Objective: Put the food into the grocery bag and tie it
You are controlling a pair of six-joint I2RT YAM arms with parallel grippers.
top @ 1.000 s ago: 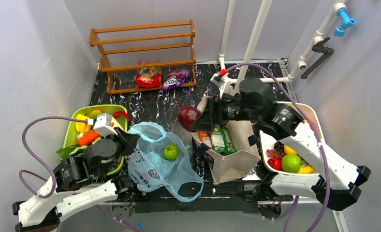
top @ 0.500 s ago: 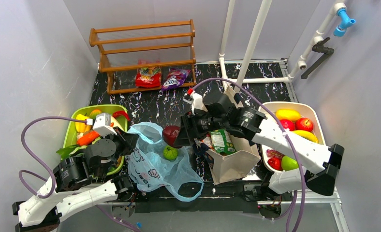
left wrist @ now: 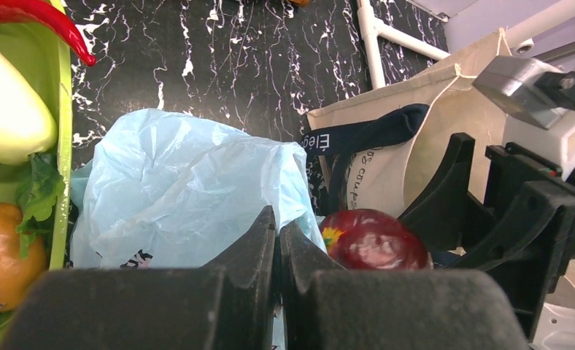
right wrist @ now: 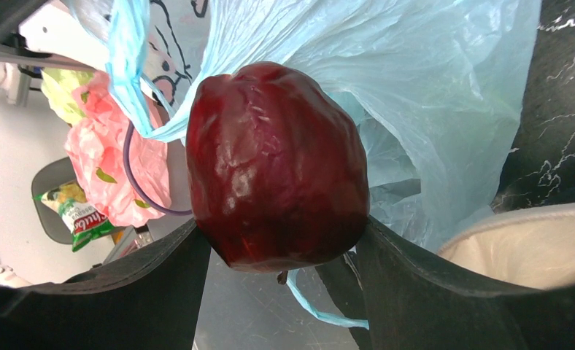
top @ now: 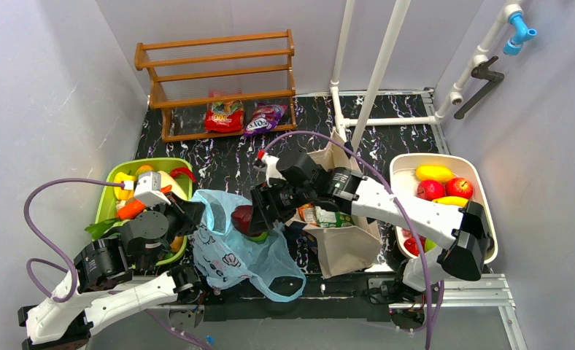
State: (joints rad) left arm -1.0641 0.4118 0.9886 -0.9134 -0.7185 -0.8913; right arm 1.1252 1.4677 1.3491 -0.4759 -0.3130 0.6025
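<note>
Top external view, left to right: a green bin [top: 108, 193] of vegetables sits against the left wall, its right rim just beside the grocery bag [top: 230, 255]. The left gripper [top: 192, 213] is pinched tight on the bag's left rim, holding the mouth up. The bag spreads down to the table's near edge, where one loop handle [top: 284, 286] lies.

Over the open mouth, the right gripper [top: 252, 219] spreads its fingers wide around the red apple [top: 241, 217]. A green round fruit [top: 260, 235] shows just under it, inside the bag. In the right wrist view the apple [right wrist: 277, 197] fills the span between both fingers, with blue film close behind it.

Immediately right, touching the bag, stands the beige canvas tote [top: 350, 244] with snack packets [top: 327, 216] inside. A white tray [top: 481, 186] of fruit lies beside the right wall.

Bare black marbled tabletop [top: 233, 157] lies open between the bag and the wooden rack [top: 219, 80]. White pipes [top: 376, 73] rise behind the tote.

Writing: the tote's navy handle [left wrist: 365, 131] carries white letters starting "Ele", the rest folded away. The bag bears dark cartoon figures [top: 222, 257]. Two packets [top: 224, 117] on the rack have lettering too small to read.
</note>
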